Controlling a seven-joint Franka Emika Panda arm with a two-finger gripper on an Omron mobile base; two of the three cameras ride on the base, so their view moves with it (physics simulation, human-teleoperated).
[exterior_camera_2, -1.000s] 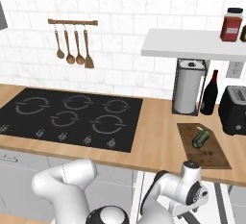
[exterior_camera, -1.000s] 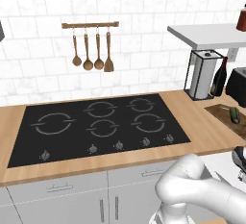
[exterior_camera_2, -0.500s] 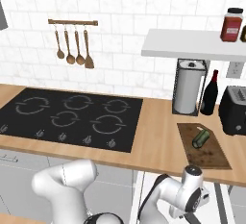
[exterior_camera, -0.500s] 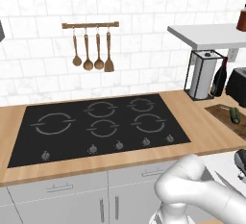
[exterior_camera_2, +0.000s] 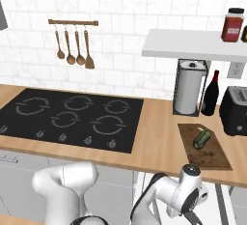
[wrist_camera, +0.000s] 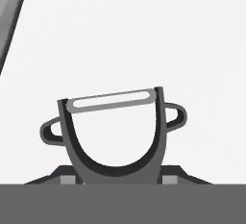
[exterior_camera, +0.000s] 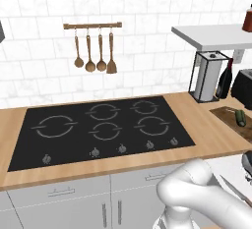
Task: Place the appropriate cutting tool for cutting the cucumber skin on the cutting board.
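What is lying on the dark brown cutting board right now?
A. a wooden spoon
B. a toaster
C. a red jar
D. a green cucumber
D: the small dark green cucumber lies on the cutting board, near its back end, in the right base view; it also shows on the cutting board in the left base view.
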